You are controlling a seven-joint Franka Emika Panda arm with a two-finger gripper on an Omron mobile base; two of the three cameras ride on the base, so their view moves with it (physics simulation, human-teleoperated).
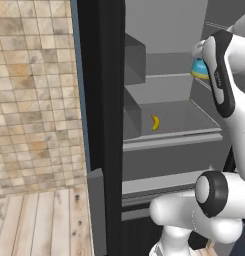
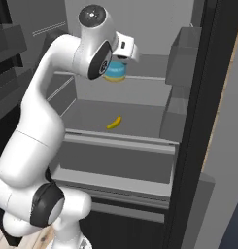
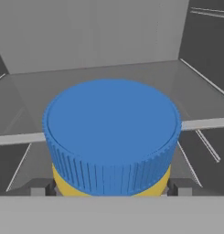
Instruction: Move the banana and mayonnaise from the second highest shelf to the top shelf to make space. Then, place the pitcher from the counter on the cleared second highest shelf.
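The two-finger gripper (image 3: 111,186) has its jaws closed on the short round mayonnaise jar (image 3: 111,137) with blue lid and yellow band, one dark fingertip pressed on each side. Below the hand, the small yellow banana (image 2: 114,122) lies on the thick-railed dark grey shelf (image 2: 120,141).

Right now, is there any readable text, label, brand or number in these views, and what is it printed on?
No text can be read anywhere.
mayonnaise: plain blue lid and yellow band, no lettering visible.
robot arm: a small dark marking on the white link, too small and blurred to read.
banana, second highest shelf and top shelf: no markings.
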